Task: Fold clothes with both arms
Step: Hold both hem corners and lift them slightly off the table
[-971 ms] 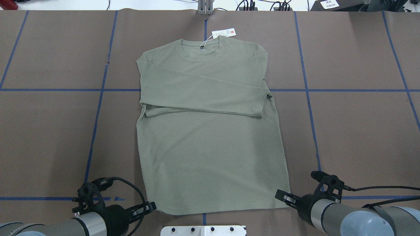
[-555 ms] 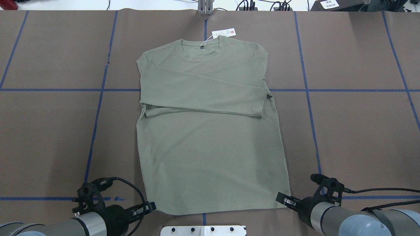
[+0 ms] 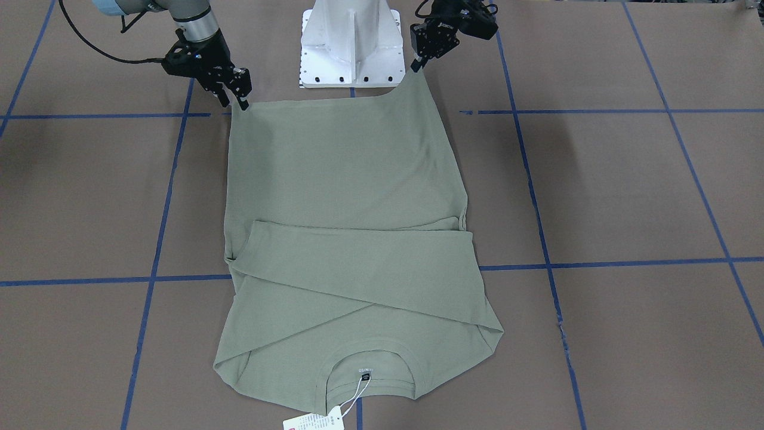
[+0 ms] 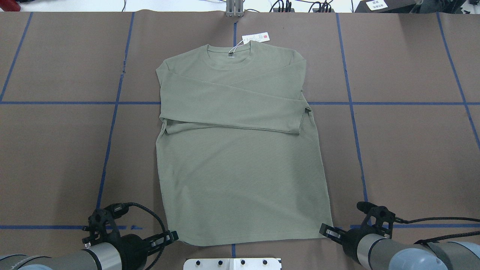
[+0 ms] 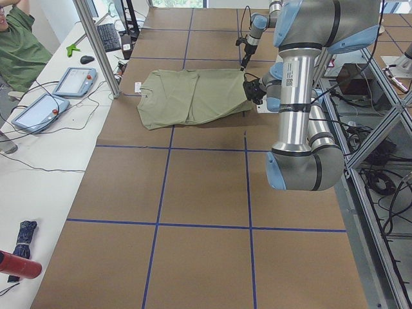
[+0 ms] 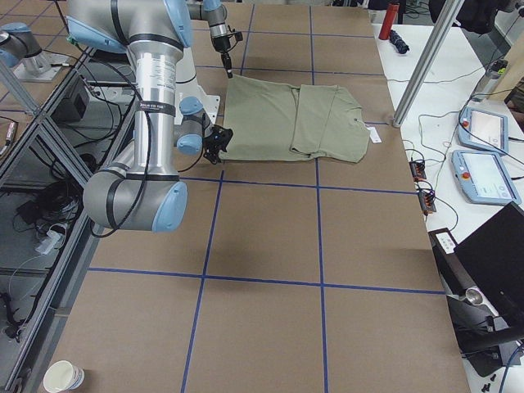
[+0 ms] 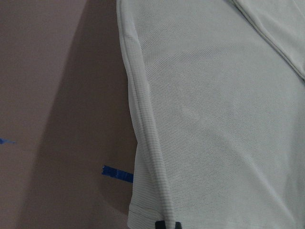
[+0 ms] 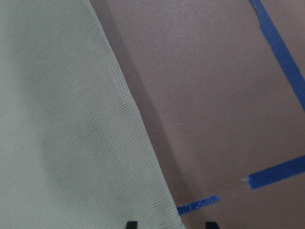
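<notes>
Sage-green shirt (image 4: pixel 240 180): flat mid-table on brown paper (image 4: pixel 56 150), sleeves crossed over chest, collar far from robot, hang tag (image 4: pixel 256 38) beyond it.
Left gripper (image 3: pixel 416 64): clamped on near hem corner, which peaks up toward it.
Right gripper (image 4: pixel 324 229): fingers apart, straddling the other hem corner, not closed yet.
Hem corners: likely both gripped so hem travels evenly toward collar.

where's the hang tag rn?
In the overhead view the hang tag lies on the table just beyond the shirt neckline, at the far end from the robot, slightly right of the centre blue tape line.
</notes>
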Tool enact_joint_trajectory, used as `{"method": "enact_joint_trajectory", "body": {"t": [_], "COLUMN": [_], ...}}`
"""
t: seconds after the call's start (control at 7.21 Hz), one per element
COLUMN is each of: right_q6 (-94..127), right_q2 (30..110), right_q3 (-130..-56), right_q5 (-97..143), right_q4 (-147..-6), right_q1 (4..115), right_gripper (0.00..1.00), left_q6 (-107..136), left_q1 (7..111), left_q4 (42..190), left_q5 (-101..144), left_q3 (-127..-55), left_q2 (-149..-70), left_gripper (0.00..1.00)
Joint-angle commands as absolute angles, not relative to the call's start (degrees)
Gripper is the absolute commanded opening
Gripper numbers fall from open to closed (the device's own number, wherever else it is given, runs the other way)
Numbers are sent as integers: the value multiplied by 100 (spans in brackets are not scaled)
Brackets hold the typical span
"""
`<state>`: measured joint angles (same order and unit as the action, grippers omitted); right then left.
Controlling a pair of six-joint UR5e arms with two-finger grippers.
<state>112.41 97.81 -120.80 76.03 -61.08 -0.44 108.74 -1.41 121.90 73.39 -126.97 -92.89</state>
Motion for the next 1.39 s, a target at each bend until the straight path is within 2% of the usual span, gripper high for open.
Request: {"method": "enact_joint_trajectory", "body": {"t": [0.0, 0.28, 0.55, 0.83, 0.97, 1.11, 1.25], "right_q6": [11241, 11232, 11232, 11224, 11180, 11162, 11162], "right_q2": [9774, 9773, 9782, 9765, 9765, 9739, 9669], "right_q3": [-12094, -12094, -12102, -12190, -12678, -13527, -14405], "right_q5": [7603, 7611, 7611, 7611, 7681, 8038, 8486], "right_q4": [-6108, -6108, -6117, -6422, -6947, -7927, -8946], "right_q1": [-61, -70, -123, -193, -176, -141, -88], "right_gripper": [50, 32, 0, 0, 0, 0, 0], "left_q6": [10872, 10872, 10872, 10872, 10863, 10837, 10837], "left_q1": [-141, -132, -132, -132, -132, -114, -71], "left_q4": [12190, 12190, 12182, 12173, 12147, 11955, 11196], "left_q5": [7339, 7339, 7330, 7356, 7365, 7635, 8221], "left_q3": [-12709, -12805, -12814, -12858, -12893, -13189, -13784], "left_q2": [-9299, -9290, -9281, -9264, -9229, -9142, -9158], "left_gripper": [0, 0, 0, 0, 0, 0, 0]}}
